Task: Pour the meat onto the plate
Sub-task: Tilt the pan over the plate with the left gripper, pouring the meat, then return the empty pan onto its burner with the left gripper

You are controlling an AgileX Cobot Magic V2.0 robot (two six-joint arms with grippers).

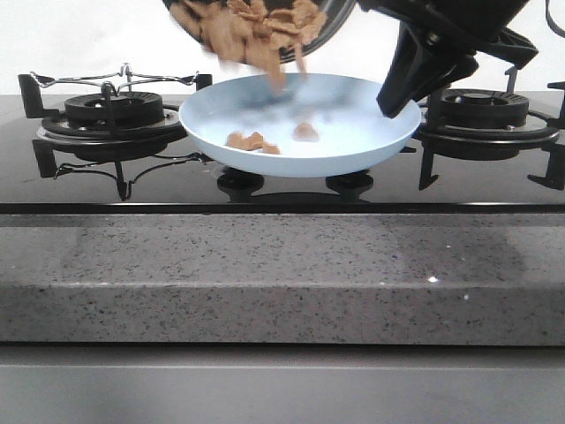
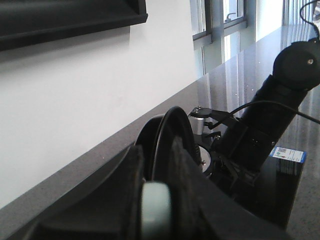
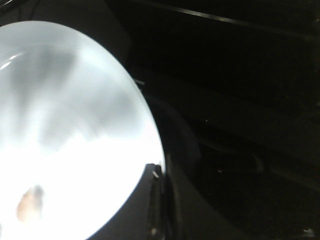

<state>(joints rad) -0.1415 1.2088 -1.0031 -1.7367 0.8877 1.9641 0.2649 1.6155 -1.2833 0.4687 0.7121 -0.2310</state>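
Left wrist: dark pan rim (image 2: 167, 135) edge-on up close, other arm (image 2: 265, 125) over grey counter (image 2: 75, 175), white wall (image 2: 100, 90) behind.

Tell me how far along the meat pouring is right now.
Partly done: a few pieces already lie on the plate. In hand: the tilted black pan is spilling the meat over it, some mid-fall. Left: most of the heap is still in the pan.

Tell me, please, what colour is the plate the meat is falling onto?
Pale blue-white and glossy; the plate shows best in the front view.
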